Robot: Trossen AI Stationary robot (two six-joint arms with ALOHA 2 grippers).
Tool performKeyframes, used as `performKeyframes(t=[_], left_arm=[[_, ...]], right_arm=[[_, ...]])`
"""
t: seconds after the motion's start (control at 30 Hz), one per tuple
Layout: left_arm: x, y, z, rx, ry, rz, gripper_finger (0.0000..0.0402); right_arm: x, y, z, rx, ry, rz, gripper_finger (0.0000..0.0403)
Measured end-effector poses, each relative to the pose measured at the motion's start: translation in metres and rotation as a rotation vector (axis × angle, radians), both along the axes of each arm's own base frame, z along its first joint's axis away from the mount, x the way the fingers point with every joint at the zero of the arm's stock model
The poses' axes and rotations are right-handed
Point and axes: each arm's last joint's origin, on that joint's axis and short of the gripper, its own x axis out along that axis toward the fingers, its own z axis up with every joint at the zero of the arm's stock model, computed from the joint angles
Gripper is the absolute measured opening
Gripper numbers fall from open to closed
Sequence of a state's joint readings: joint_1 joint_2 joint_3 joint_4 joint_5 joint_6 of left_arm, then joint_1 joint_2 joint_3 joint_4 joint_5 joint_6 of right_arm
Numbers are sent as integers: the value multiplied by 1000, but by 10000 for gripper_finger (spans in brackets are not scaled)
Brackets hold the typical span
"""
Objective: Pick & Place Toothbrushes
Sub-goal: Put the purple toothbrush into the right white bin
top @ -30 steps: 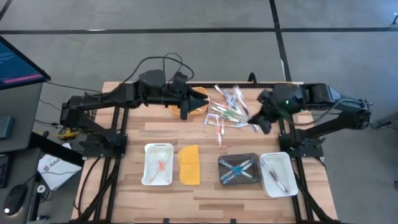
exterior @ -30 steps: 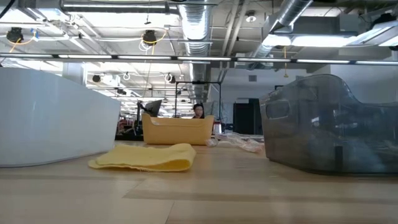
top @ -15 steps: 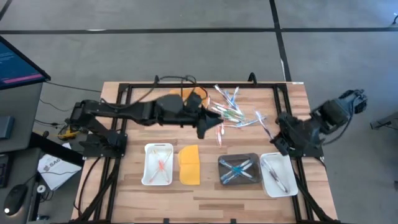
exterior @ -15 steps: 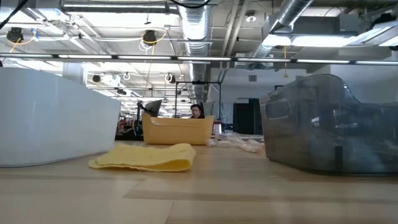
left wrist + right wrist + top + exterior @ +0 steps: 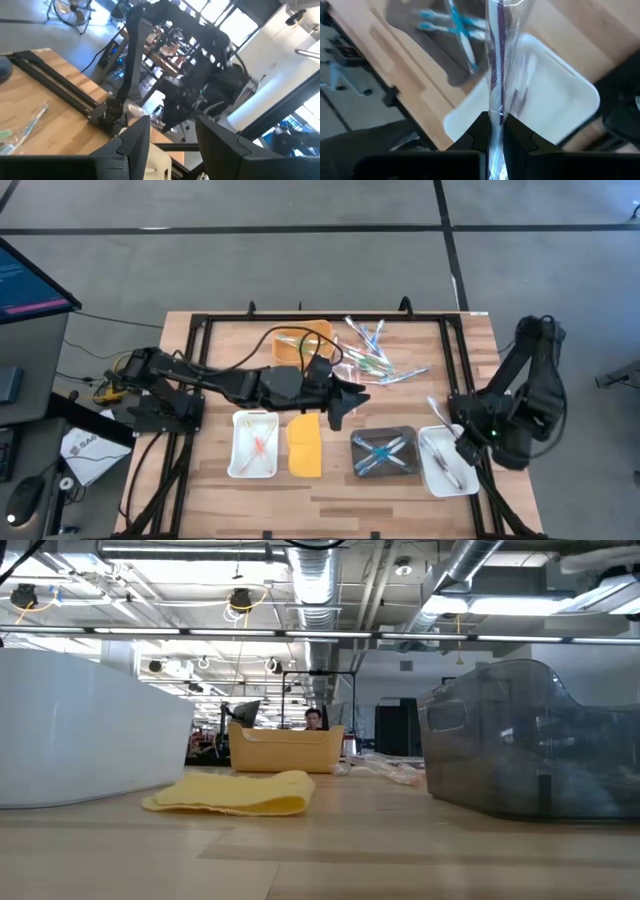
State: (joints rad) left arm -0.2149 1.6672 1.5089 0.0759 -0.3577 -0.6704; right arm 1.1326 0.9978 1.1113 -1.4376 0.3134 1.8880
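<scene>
A loose pile of toothbrushes (image 5: 372, 356) lies on the table at the far middle. Blue ones lie in the dark tray (image 5: 385, 453), an orange one in the left white tray (image 5: 255, 445), and pale ones in the right white tray (image 5: 446, 462). My right gripper (image 5: 456, 432) hangs over the right white tray's far edge, shut on a clear-wrapped toothbrush (image 5: 497, 60). My left gripper (image 5: 350, 400) stands open and level over the table's middle, between the pile and the folded yellow cloth (image 5: 305, 445), with nothing between its fingers (image 5: 132, 145). My right gripper pinches the wrapped toothbrush near one end (image 5: 496, 117) between its two fingers. The fingers point steeply down and lie along it. The rest of the toothbrush (image 5: 437, 413) sticks out beyond the fingertips, lifted clear, above the white tray (image 5: 570, 100).
An orange tray (image 5: 300, 344) stands at the far middle, left of the pile. The black frame rails (image 5: 455, 370) run along the table's sides. Bare wood lies between the pile and the row of trays at the near edge.
My right gripper has swung from the pile toward the table's near edge and tipped downward, carrying the wrapped toothbrush over the right white tray. My left gripper has moved from the orange tray toward the near edge and right, sinking a little, still open.
</scene>
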Motion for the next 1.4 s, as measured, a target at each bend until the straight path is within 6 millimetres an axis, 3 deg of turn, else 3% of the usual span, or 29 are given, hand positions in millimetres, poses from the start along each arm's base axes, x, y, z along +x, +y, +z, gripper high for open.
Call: performKeyframes(t=[0.53,1.1,1.4], left_arm=[[0,5,0,3,-3,55,154],[0,2,1,-13,-13,63,154],[0,3,1,-16,-16,61,154]], right_arm=[[-34,37,-60,57,145,-53,20],[-31,46,-65,68,154,-69,20],[-7,56,-71,121,153,-193,20]])
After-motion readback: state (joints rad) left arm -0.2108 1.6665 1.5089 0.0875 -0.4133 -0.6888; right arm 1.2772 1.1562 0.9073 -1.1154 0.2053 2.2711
